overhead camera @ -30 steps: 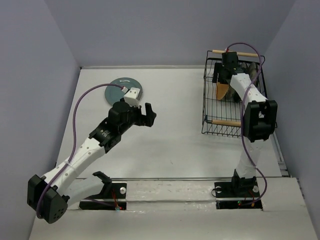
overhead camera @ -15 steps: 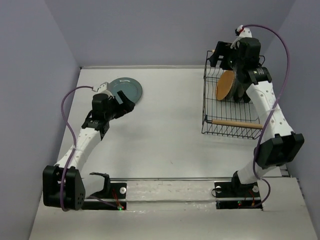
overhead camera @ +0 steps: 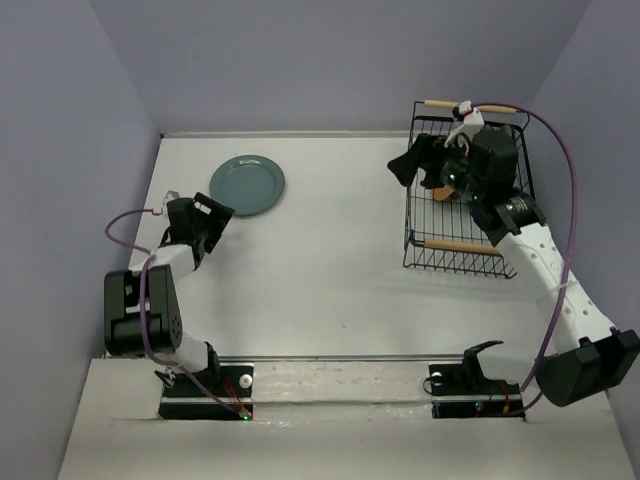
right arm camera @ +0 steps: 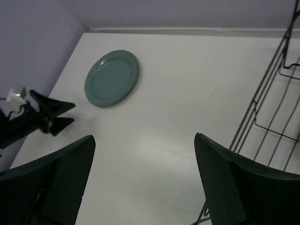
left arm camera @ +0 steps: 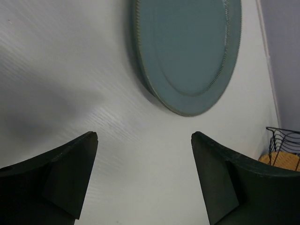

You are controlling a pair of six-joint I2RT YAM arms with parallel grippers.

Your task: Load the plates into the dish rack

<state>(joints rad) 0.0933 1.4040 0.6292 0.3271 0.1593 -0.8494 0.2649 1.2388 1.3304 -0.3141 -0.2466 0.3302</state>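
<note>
Teal plate (overhead camera: pixel 247 186) lies flat far left, well apart from the rack (overhead camera: pixel 450 261); left gripper (left arm camera: pixel 143 136) gapes empty near it, right gripper (right arm camera: pixel 143 138) likewise by the rack. Next: pinch its rim

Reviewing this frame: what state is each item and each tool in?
Teal plate: flat on the table, outside the rack, untouched.
Rack: standing on the table, holding at least one plate.
Orange plate: in the rack, mostly hidden.
Left tool: open, empty, short of the teal plate.
Right tool: open, empty, by the rack.
</note>
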